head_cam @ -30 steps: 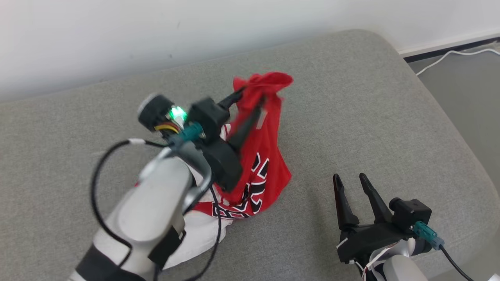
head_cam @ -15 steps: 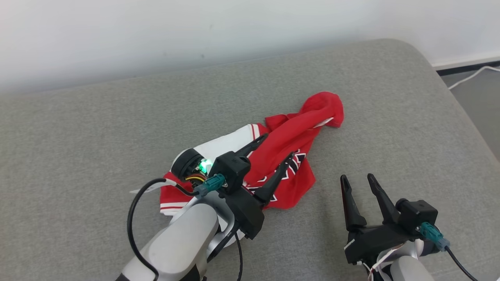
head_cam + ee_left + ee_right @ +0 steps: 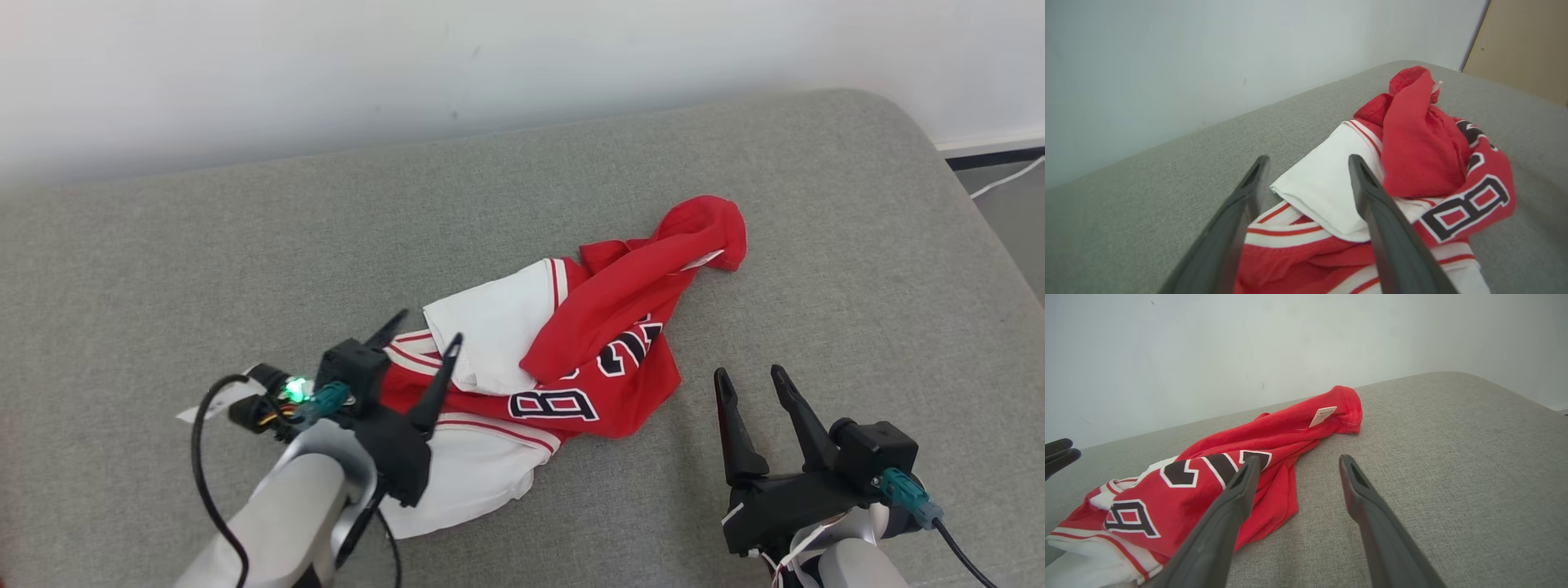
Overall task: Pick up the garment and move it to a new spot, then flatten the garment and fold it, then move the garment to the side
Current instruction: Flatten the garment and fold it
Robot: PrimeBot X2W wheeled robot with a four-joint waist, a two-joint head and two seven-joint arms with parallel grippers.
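The garment (image 3: 588, 343) is a red and white jersey with black lettering, lying crumpled near the middle of the grey cushion (image 3: 204, 269). Its red collar end points to the far right, and its white hem lies nearest me. My left gripper (image 3: 424, 325) is open over the garment's left edge with nothing between its fingers. The left wrist view shows the white fold of the garment (image 3: 1327, 188) beyond the left gripper (image 3: 1308, 160). My right gripper (image 3: 749, 374) stands open to the right of the garment, over bare cushion. In the right wrist view the right gripper (image 3: 1298, 459) sits beside the garment (image 3: 1229, 457).
A white wall (image 3: 408, 65) runs behind the cushion. At the far right the cushion's rounded edge drops to the floor, where a white cable (image 3: 1012, 175) lies. My left gripper's fingertips (image 3: 1057, 455) show at the left edge of the right wrist view.
My left gripper has let go of the garment, which dropped onto the cushion. The left arm then drew back toward me and to the left. The head camera shifted. The right gripper stayed put.
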